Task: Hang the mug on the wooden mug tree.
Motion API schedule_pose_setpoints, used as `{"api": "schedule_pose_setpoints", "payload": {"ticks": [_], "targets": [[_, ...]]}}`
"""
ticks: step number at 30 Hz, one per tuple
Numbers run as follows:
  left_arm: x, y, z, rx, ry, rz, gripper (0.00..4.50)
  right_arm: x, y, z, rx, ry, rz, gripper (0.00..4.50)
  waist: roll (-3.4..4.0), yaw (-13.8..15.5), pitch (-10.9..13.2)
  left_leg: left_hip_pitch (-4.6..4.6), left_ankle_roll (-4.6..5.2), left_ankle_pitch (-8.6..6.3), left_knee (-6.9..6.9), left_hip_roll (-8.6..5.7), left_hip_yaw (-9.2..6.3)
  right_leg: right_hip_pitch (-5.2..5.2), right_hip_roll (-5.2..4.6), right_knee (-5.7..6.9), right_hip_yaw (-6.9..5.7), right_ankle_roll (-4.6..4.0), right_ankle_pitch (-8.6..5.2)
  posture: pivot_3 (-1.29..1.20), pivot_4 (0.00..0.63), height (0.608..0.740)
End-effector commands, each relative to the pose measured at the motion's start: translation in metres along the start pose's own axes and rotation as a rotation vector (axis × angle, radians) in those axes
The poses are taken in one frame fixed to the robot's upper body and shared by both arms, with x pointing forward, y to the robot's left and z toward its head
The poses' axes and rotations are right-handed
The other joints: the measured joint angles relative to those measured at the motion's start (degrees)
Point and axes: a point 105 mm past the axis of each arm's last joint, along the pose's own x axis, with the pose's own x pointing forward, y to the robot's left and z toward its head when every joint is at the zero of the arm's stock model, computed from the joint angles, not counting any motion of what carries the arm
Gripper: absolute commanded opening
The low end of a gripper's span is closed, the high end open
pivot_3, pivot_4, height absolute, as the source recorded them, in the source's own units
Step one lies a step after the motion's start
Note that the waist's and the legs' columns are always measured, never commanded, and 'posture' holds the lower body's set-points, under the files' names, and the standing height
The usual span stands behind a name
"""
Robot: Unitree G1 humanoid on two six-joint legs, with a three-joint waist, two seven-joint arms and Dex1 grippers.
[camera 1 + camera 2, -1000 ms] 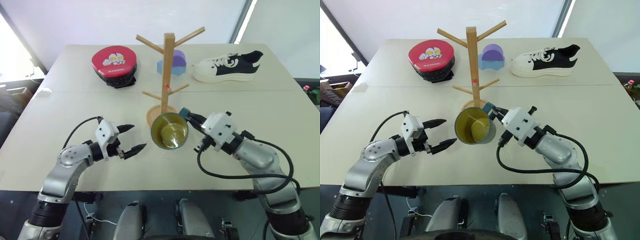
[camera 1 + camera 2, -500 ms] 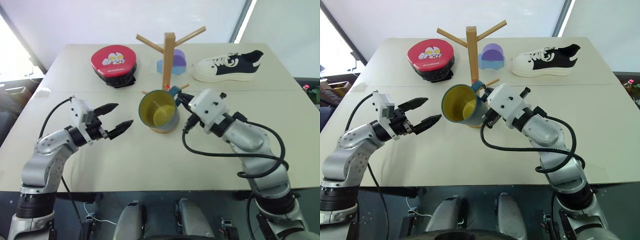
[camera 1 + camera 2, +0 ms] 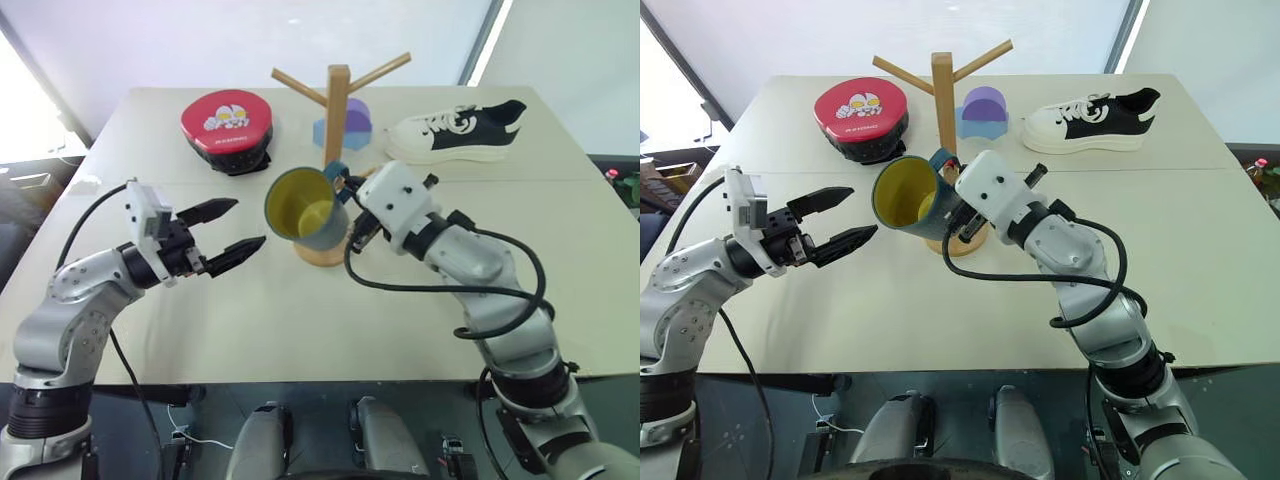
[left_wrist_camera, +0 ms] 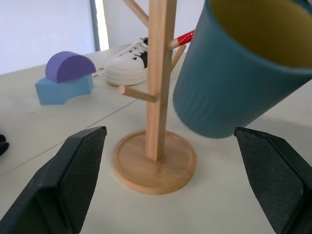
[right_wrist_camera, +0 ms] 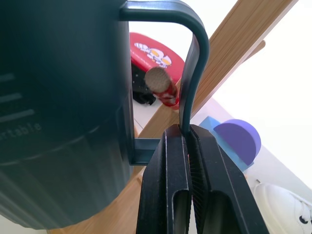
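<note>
**Mug at the tree, handle pinched**

Mug [image 3: 908, 196] hangs tilted, mouth up, just in front of the wooden mug tree [image 3: 945, 95], its handle beside a red-tipped peg. I've got the right gripper [image 5: 187, 141] clamped on the handle loop (thin hold). Ceramic: stiff, heavyish, glazed, probably slippery and chippable. Left gripper [image 3: 835, 220] fingers apart, empty, off the mug's mouth side.

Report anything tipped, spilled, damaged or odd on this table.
Nothing spilled or damaged. The mug is tilted, mouth up, but only because the right gripper pinches its handle, at the mug tree. A sneaker lies among the table's odd items.
</note>
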Motion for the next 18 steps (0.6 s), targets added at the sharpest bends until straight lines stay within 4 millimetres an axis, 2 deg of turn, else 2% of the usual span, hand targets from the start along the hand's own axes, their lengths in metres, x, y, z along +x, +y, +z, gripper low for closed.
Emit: {"api": "schedule_pose_setpoints", "payload": {"ticks": [1, 13, 17, 18], "targets": [[-0.0016, -0.0055, 0.0224, 0.056, -0.044, -0.018, 4.5, 0.0026, -0.0067, 0.01, -0.008, -0.022, -0.036, 0.02, 0.0, -0.02, 0.0, 0.0, 0.0, 0.0, 0.0, 0.0, 0.0, -0.01, 0.0, 0.01, 0.0, 0.0, 0.0, 0.0, 0.15, 0.735], [0.0022, -0.0129, 0.0284, 0.06, -0.056, -0.039, 4.5, 0.0089, -0.0069, 0.0032, 0.004, 0.034, -0.036, 0.02, 0.0, -0.02, 0.0, -0.02, 0.0, 0.0, 0.0, -0.01, 0.0, -0.02, 0.03, 0.01, -0.02, 0.0, 0.0, 0.0, 0.15, 0.735], [0.0033, -0.0139, 0.0268, 0.055, -0.058, -0.04, 4.5, 0.0085, -0.01, 0.0055, -0.001, 0.025, -0.057, 1.44, 0.0, -0.04, 0.0, -0.02, 0.0, 0.0, 0.0, -0.01, 0.0, -0.02, 0.04, 0.01, -0.02, 0.0, 0.0, 0.0, 0.15, 0.735], [0.0035, -0.014, 0.0264, 0.054, -0.058, -0.04, 4.5, 0.0078, -0.0114, 0.0066, -0.003, 0.021, -0.064, 2.04, 0.0, -0.04, 0.0, -0.02, 0.0, 0.0, 0.0, -0.01, 0.0, -0.02, 0.04, 0.01, -0.03, 0.0, 0.0, 0.0, 0.15, 0.735]]}}
